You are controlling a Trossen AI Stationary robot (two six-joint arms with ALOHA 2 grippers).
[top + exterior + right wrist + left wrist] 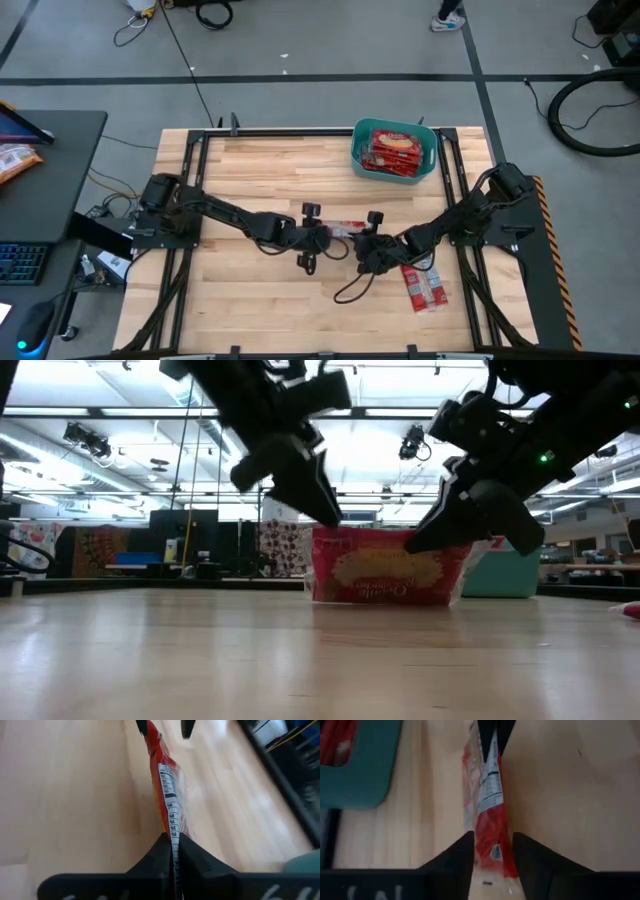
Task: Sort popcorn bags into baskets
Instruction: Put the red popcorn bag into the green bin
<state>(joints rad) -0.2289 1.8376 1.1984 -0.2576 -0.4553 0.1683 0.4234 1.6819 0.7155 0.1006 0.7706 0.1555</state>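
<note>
I've got the right gripper (172, 851) pinched shut on one end of the popcorn bag (385, 568), held on edge between both arms. The left gripper (492, 845) stands parted around the other end (no contact I can confirm). I'd back it clear before carrying to the basket (394, 150).
</note>
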